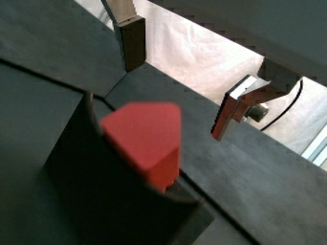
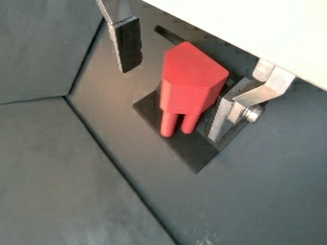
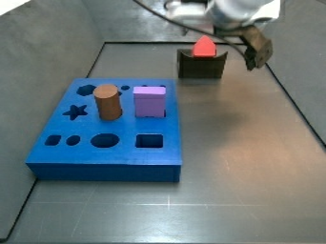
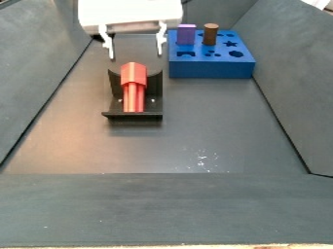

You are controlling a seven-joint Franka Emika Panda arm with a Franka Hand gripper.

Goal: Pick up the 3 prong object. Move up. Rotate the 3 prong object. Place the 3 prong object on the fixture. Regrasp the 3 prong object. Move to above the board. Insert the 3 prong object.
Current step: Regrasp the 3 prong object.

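The red 3 prong object [image 2: 189, 81] rests on the dark fixture [image 2: 192, 148], prongs pointing along the base plate. It also shows in a wrist view [image 1: 143, 139] and in both side views [image 3: 204, 47] [image 4: 134, 86]. My gripper [image 2: 173, 100] is open over the fixture [image 4: 134, 109], one finger on each side of the red piece. One finger [image 2: 128, 43] stands clear of it, the other finger [image 2: 230, 115] is also clear of it. Nothing is held. The blue board [image 3: 109, 143] lies apart from the fixture [image 3: 201, 65].
A brown cylinder [image 3: 107, 103] and a purple cube [image 3: 151, 101] stand in the board's holes, also seen in a side view [image 4: 208, 32] [image 4: 185, 34]. Dark sloping walls [image 4: 39, 88] enclose the floor on all sides.
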